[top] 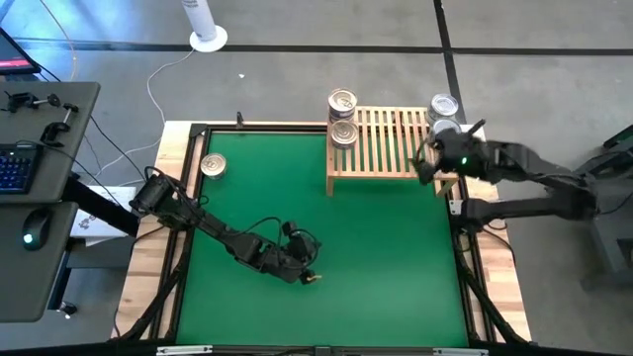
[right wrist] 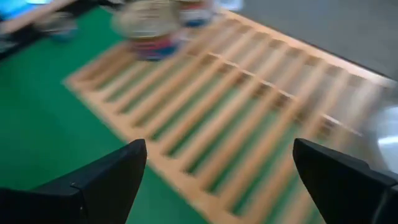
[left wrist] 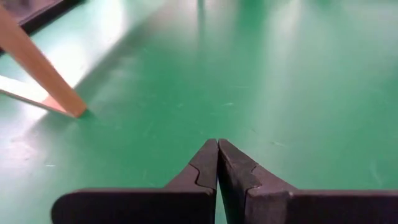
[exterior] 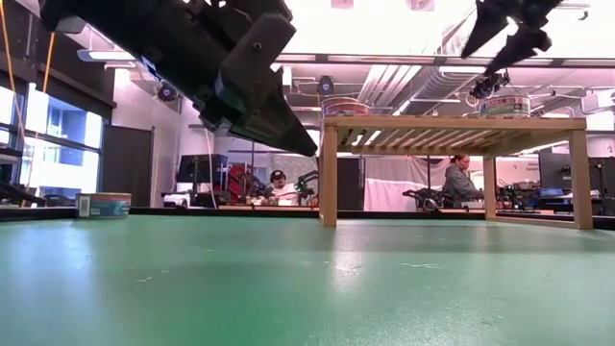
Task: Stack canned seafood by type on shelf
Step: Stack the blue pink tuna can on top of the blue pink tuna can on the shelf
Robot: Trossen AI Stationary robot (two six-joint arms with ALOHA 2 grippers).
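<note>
Right tool (top: 427,161) spread wide, holding nothing, hovering over the right end of the low light-wood slatted shelf (top: 386,148). Just beside it, a silver round tin stack (top: 444,109) stands at the shelf's right far corner. Two gold-lidded round tins (top: 342,102) and (top: 344,133) stand touching at the shelf's left end. A single gold-lidded tin (top: 213,166) rests on the green table (top: 326,257), near its left far corner. Left tool (left wrist: 217,163) fully closed, empty, low over the table's middle, well apart from the shelf.
</note>
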